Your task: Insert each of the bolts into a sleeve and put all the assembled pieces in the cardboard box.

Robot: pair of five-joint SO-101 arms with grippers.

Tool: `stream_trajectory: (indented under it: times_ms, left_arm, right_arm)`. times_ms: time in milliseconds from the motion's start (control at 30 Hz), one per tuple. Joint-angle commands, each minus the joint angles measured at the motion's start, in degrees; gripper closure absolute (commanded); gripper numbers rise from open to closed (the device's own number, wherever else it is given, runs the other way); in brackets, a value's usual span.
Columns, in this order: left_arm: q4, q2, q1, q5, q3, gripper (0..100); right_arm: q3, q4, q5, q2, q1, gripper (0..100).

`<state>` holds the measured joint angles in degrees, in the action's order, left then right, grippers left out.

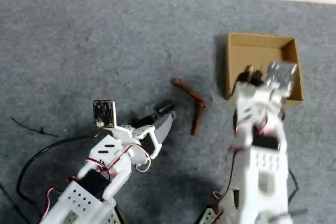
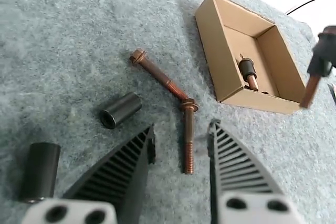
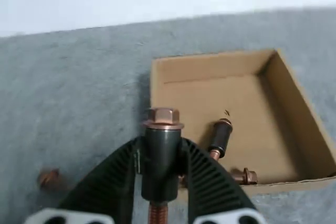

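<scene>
The right gripper (image 3: 160, 149) was noted clamped on an assembled piece (image 3: 159, 165): black sleeve between the jaws, copper-coloured bolt through it, flanged hex head on top, thread showing below. Its long axis was held roughly upright.

The cardboard box (image 3: 210, 67) lay directly ahead of the held piece. In the high view this gripper was seen at the box's near corner, about over the wall rather than over the floor. A short carry forward over the open floor was judged necessary before release. The right arm was much the nearer to the box.

Inside the box a finished piece (image 3: 219, 141) was recorded lying on the floor. A further bolt head (image 3: 245, 176) was seen by the near wall, its sleeve hidden.

The left gripper (image 2: 183, 127) was recorded with jaws part open, nothing held, low over the grey carpet (image 2: 63, 35). A loose bolt (image 2: 188, 148) lay between the jaw tips, long axis in line with the gripper's reach, head away from it, thread toward it. A second bolt (image 2: 157, 73) lay slantwise beyond, thread end at the first one's head.

A side-lying sleeve (image 2: 121, 109) was noted just beside the bolts, bore showing. A nearer sleeve (image 2: 41, 170) sat close beside one jaw; whether it stood or lay could not be determined.
</scene>
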<state>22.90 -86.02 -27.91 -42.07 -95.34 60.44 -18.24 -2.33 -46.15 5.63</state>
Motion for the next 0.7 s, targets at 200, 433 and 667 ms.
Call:
stream_trajectory:
  times_ms: [200,433,667]
  left_arm:
    - [-1.0,-0.6,0.7,0.3,0.2,84]
    - [-1.0,-0.6,0.7,0.3,0.2,84]
    - [-1.0,-0.6,0.7,0.3,0.2,84]
  right_arm:
    - [-26.4,0.0,-9.1,37.3,4.2,98.9]
    - [-32.5,0.0,-10.6,50.7,3.9,83.2]
    - [-32.3,0.3,-10.6,52.3,3.3,72.8]
